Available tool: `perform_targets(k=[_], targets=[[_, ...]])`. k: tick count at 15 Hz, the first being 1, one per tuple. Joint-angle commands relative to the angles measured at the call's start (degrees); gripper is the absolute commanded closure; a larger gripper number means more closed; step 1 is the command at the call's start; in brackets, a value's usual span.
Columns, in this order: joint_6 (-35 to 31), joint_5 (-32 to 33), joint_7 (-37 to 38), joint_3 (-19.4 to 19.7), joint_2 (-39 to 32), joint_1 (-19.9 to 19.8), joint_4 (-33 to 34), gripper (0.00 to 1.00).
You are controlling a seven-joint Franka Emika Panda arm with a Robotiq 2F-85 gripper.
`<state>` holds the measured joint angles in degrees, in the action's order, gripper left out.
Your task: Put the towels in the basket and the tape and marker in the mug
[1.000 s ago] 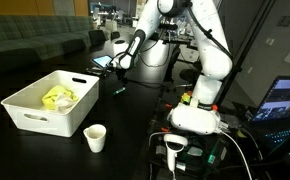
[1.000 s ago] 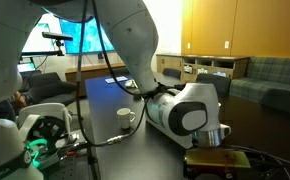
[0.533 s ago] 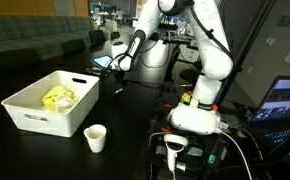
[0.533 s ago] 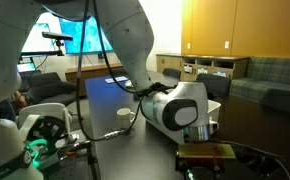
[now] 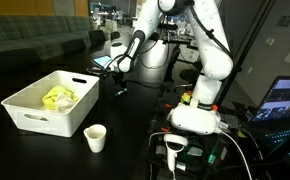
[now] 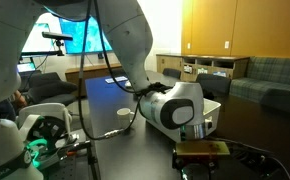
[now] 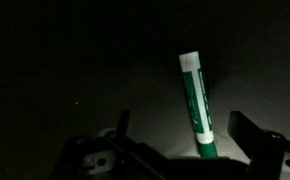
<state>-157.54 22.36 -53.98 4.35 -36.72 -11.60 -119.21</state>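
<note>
Marker, green-bodied with a green cap, lies flat on the dark table in the wrist view. Its other end points to the far side and its cap reaches down between the fingers. The gripper hangs over it with its jaws spread wide and nothing held. The marker sits nearer the right-hand finger than the left one, and the pictures do not show whether it touches either.

In an exterior view the gripper points down at the table just past the far right corner of the basket, a large white rectangular bin on the left. A yellow towel lies crumpled inside the bin. The mug, a small white tapered cup, stands upright on the table near the bin's near right corner, apart from it. The white arm rises from its base at the right, and a lit laptop stands at the far right edge.
</note>
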Motion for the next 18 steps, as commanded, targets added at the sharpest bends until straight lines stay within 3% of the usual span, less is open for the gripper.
perform_targets(k=[1,18], targets=[[-1.0,0.6,-1.8,-0.6,0.7,-0.6,-1.2,0.00],[-0.3,0.9,-1.6,0.1,-0.6,0.4,-0.6,0.00]])
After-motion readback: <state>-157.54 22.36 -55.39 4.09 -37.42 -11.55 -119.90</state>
